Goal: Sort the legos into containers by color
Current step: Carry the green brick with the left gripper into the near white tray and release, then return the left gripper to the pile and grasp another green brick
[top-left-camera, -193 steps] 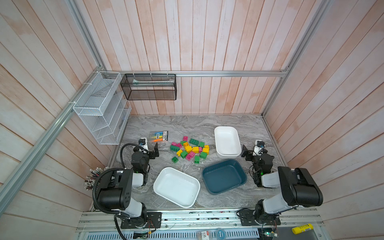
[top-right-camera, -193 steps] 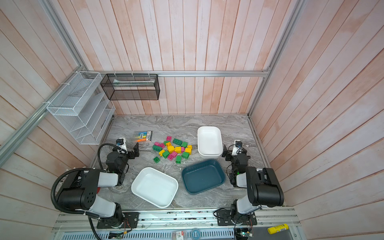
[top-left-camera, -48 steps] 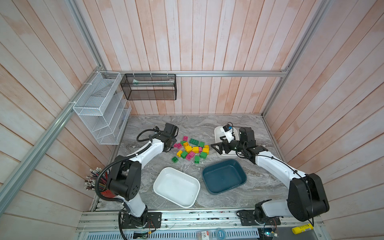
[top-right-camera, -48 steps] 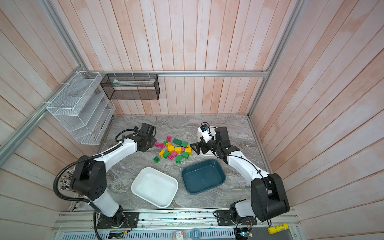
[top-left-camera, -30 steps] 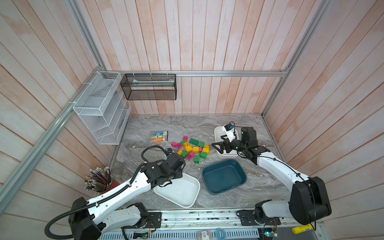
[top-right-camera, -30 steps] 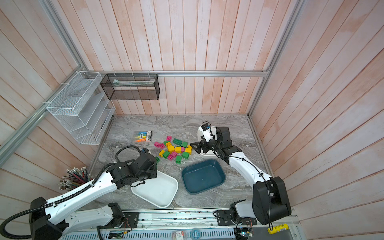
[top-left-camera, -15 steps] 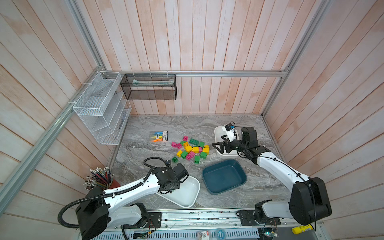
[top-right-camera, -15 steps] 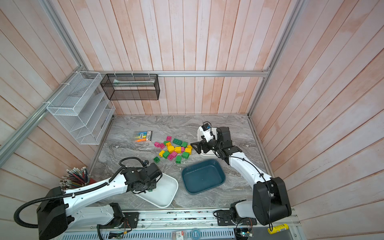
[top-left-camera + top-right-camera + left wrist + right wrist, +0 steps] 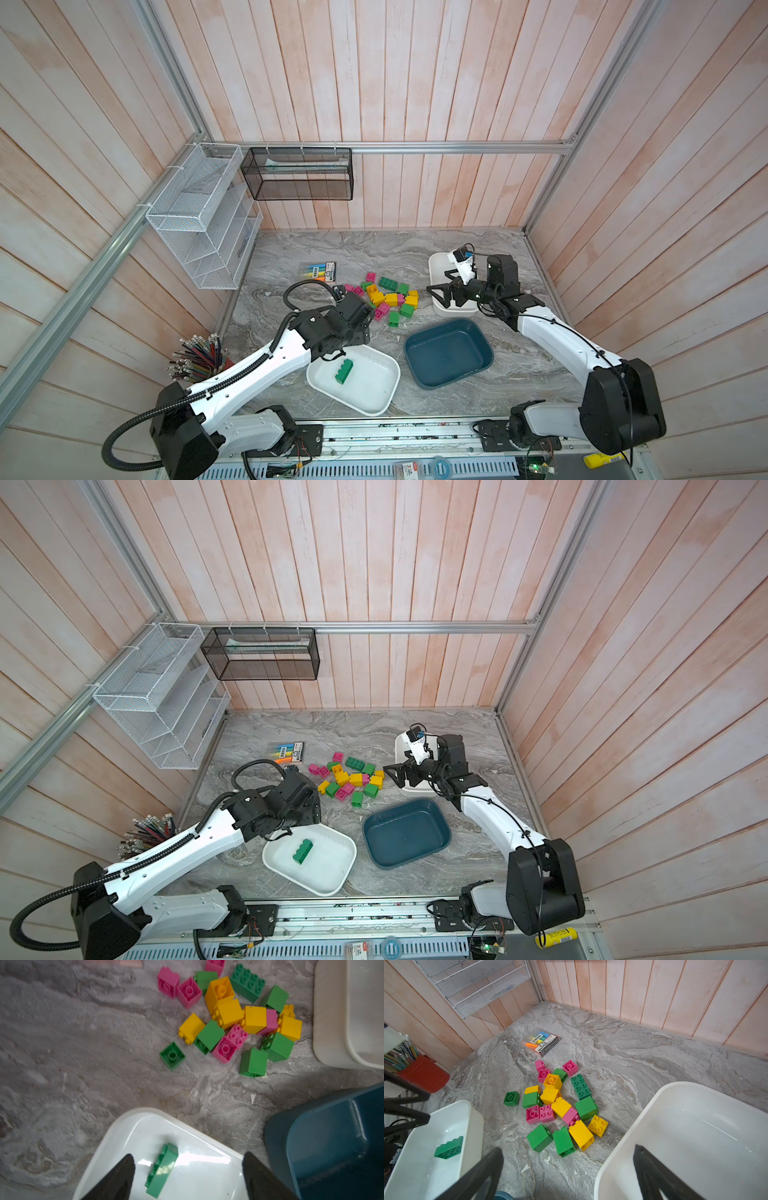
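Green oblong plastic brick [image 9: 344, 371] sits in 1 shallow white plastic tub [image 9: 370, 390]; roughly 19 loose bricks [image 9: 390, 298] await sorting; left claw [image 9: 188, 1176] and right claw [image 9: 566, 1176] released, empty.

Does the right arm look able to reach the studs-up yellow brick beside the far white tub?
Probably yes: the open right hand hovers close, and the yellow brick sits uncovered at the pile's edge.
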{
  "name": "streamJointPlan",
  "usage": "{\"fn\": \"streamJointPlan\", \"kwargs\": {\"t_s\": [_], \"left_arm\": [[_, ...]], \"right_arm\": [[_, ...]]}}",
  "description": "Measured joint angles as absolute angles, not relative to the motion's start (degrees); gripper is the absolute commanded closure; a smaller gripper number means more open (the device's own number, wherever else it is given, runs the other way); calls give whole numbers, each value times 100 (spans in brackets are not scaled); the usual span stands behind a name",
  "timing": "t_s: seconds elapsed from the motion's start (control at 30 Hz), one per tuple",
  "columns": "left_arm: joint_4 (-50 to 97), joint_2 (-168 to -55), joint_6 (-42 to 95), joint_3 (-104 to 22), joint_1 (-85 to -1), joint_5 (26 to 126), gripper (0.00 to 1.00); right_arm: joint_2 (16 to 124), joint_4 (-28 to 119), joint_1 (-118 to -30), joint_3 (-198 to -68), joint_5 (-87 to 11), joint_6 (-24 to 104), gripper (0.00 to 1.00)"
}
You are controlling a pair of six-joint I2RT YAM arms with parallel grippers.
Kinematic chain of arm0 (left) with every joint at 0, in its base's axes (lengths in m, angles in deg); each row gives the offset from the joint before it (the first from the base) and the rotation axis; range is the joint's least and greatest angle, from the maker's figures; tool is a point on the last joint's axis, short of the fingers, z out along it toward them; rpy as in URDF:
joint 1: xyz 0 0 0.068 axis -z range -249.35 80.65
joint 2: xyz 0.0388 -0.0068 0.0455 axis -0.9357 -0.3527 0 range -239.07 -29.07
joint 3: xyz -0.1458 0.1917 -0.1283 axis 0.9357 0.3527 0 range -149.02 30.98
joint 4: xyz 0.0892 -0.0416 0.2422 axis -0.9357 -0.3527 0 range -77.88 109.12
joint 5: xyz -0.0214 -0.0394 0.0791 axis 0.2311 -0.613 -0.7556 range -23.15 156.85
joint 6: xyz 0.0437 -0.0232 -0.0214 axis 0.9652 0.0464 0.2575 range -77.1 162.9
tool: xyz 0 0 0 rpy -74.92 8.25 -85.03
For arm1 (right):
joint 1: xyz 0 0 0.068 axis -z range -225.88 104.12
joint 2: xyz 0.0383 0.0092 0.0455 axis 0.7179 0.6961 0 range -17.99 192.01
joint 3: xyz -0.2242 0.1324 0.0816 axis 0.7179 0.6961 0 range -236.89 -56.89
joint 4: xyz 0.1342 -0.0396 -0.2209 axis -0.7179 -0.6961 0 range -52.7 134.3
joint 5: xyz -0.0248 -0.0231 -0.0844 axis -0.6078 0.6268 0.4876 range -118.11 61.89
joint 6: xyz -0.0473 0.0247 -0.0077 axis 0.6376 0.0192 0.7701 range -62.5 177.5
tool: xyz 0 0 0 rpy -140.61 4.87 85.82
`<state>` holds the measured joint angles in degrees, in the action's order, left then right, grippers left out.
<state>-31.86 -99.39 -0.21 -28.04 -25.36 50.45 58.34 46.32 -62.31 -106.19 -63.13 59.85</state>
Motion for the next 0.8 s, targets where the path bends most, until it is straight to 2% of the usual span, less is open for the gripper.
{"fn": "streamJointPlan", "kwargs": {"t_s": [0.1, 0.33, 0.6, 0.8], "left_arm": [[-2777, -10282, 722, -2839, -2980, 5108, 0], [-1921, -11229, 2542, -2783, -3696, 5617, 0], [-1608, -11924, 4306, -2783, -4201, 6457, 8], [-1459, -12326, 4798, -2783, -4383, 6894, 16]], "right_arm": [[5832, 4636, -6181, -10619, -6327, 5985, 2], [5675, 4643, -5997, -10527, -6366, 5985, 2], [5659, 4691, -5942, -10440, -6410, 5952, 2], [5784, 4837, -5934, -10437, -6497, 5902, 2]]}}
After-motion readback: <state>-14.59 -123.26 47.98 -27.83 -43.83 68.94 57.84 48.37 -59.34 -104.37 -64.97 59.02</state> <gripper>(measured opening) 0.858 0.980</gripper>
